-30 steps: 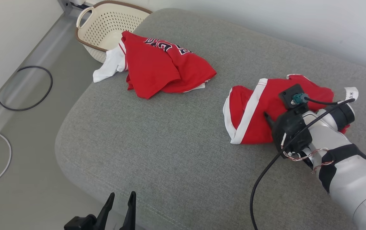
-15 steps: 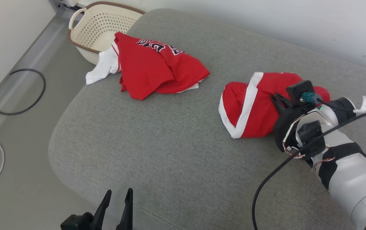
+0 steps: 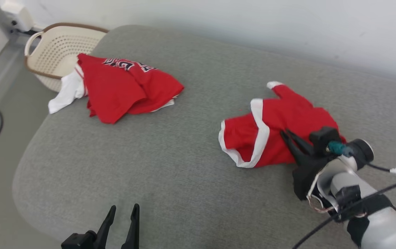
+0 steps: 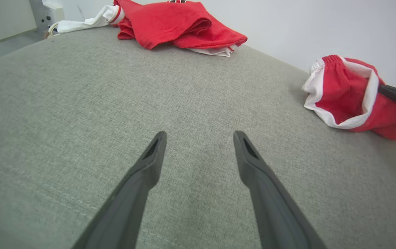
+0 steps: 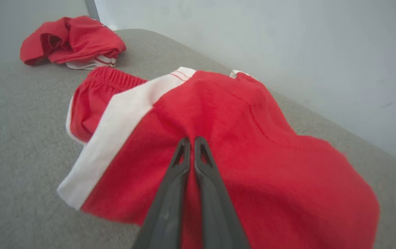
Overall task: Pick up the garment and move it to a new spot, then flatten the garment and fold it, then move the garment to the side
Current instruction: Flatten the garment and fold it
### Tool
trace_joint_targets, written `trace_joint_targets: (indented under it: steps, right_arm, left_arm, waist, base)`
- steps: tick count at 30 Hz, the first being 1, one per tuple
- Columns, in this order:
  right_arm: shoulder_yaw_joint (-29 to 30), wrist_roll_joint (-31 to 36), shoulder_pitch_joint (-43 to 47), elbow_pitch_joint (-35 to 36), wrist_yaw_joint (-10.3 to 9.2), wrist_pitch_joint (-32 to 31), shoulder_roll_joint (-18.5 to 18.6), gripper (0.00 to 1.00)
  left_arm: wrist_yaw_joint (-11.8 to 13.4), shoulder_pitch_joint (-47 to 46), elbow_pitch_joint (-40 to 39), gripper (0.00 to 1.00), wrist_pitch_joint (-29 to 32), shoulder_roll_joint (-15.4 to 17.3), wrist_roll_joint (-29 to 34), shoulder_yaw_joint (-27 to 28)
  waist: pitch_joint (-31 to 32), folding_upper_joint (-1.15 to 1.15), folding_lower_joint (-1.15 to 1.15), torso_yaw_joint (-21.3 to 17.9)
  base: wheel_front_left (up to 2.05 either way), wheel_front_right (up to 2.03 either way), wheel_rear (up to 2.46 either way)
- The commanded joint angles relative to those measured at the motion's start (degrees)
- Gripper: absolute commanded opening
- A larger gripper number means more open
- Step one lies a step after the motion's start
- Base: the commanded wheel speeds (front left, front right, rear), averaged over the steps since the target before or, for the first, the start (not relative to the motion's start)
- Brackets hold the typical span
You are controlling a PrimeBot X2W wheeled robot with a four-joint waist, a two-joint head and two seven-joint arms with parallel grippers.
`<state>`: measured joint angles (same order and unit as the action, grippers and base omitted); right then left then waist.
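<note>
Our right tool (image 5: 191,139) is pinched shut on a fold of the red shorts (image 3: 281,114), which lie to the right on the couch (image 3: 170,166). Our left tool (image 4: 199,134) hangs wide open and empty at the near edge. We should now open the right tool and leave the shorts on the couch.

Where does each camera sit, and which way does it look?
Head view: on the head, looking forward and down at the grey fabric cushion; the open left gripper shows at the bottom, the right gripper and pale forearm lower right.
Left wrist view: on the left arm, looking low across the cushion along its two spread fingers.
Right wrist view: on the right arm, looking along shut fingers pinching the red shorts with white trim.
Shared: all three show the shorts and the crumpled red jersey.
</note>
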<state>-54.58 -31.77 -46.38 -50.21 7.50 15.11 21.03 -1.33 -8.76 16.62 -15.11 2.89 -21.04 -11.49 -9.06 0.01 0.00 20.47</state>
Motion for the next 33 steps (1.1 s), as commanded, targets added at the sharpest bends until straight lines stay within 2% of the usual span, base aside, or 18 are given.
trace_joint_targets:
  steps: [1,7,8,9,10,14,18,25,33]
  right_arm:
    - [-0.42,0.14,1.69,1.58,-0.01,0.01,0.86,0.0]
    - [-1.48,0.04,5.49,4.56,-0.01,0.02,4.48,0.0]
    - [-1.5,-0.21,5.92,4.29,-0.01,0.02,4.78,0.21]
    - [-1.21,-1.05,6.32,4.1,-0.01,0.02,4.93,0.89]
    - [-1.23,-1.75,6.78,3.9,-0.01,0.02,4.99,1.0]
    - [1.42,-3.04,7.09,4.3,-0.01,0.03,6.27,1.0]
    - [6.59,-0.92,6.9,5.43,-0.01,0.04,5.86,1.0]
    - [10.78,3.45,8.22,8.28,-0.01,0.04,1.56,1.0]
    - [8.82,7.37,8.49,7.91,-0.01,-1.32,-4.84,1.0]
  left_arm:
    - [0.01,-0.02,0.18,1.0,-0.06,0.01,0.81,0.26]
    - [-0.59,-0.11,0.81,1.0,-0.06,0.02,1.22,0.12]
    - [-0.4,0.0,0.89,1.0,-0.06,0.03,1.26,-0.04]
    - [-0.38,0.08,0.97,1.0,-0.06,0.04,1.26,-0.12]
    - [-0.44,0.08,1.05,1.0,-0.06,0.04,1.26,-0.13]
    - [-0.53,1.01,1.21,1.0,-0.06,0.02,1.36,0.35]
    - [-0.62,1.88,1.37,1.0,-0.06,0.03,1.49,0.69]
    - [-0.89,1.28,1.53,1.0,-0.06,0.01,1.56,0.22]
    - [-0.88,2.09,1.65,1.0,-0.06,0.03,1.94,0.01]
  waist:
    - [1.51,-0.01,0.0,-3.57]
    - [2.38,-0.01,0.0,-6.08]
    - [2.53,-0.01,0.0,-6.23]
    - [2.63,-0.01,0.0,-6.34]
    - [2.77,-0.01,0.0,-6.43]
    - [3.51,-0.01,0.0,-7.24]
    - [4.1,-0.01,0.0,-7.93]
    - [4.61,-0.01,0.0,-8.02]
    - [4.92,-0.01,0.0,-6.59]
  base:
    - [0.0,0.0,0.0]
    - [0.0,0.0,0.0]
    - [0.0,0.0,0.0]
    - [0.0,0.0,0.0]
    - [0.0,0.0,0.0]
    - [0.0,0.0,0.0]
    - [0.0,0.0,0.0]
    - [0.0,0.0,0.0]
    - [0.0,0.0,0.0]
